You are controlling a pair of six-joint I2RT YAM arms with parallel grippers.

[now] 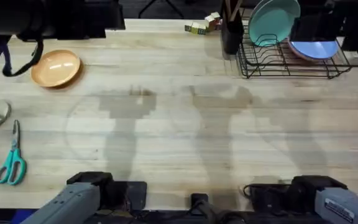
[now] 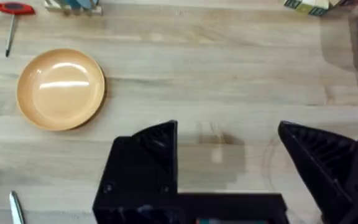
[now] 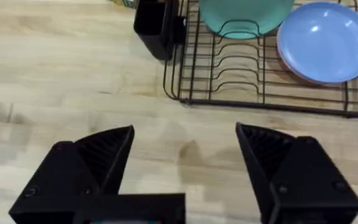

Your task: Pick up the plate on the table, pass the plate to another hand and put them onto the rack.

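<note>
From overhead, the orange plate point(image 1: 56, 68) lies flat at the far left of the table point(image 1: 179, 124), well apart from the rack point(image 1: 291, 62) at the far right, so it falls on my left arm's side and I judge that arm the nearer for the pickup; being round, it offers no long axis to line up on, only its raised rim. Teal scissors point(image 1: 11, 163) lie near the left edge, short of the plate. Through my left wrist camera, my left gripper point(image 2: 229, 149) stands wide open over bare wood, with the plate off to one side beyond the fingers and clear planks between. Through my right wrist camera, my right gripper point(image 3: 185, 152) is likewise spread wide, facing the rack, which already holds a teal plate point(image 3: 244, 15) and a blue plate point(image 3: 325, 40), leaving free wire slots in front of the teal one
</note>
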